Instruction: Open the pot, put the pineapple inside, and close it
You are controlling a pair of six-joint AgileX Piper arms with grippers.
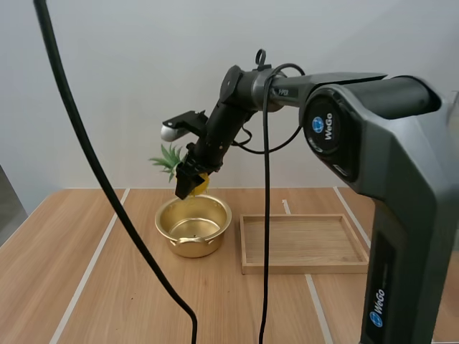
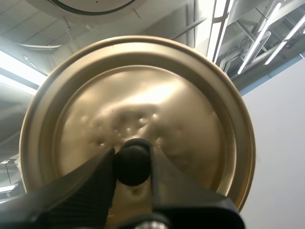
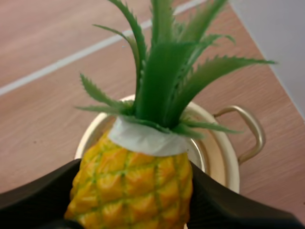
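Right end effector (image 1: 185, 185) pinches the pineapple (image 3: 133, 183) by its body, leaves pointing outward, just above the open pot (image 1: 193, 246) on the desk (image 1: 64, 258). Left end effector (image 2: 132, 167) clamps the lid (image 2: 143, 90) by its knob (image 2: 131, 160).

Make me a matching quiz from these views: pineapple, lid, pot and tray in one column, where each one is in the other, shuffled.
1 pineapple
2 lid
3 pot
4 wooden tray

A on the table, lid off
B knob pinched in the left jaws
C lies beside the pot
D held over the pot in the right jaws

Pairs: 1-D, 2-B, 3-A, 4-C
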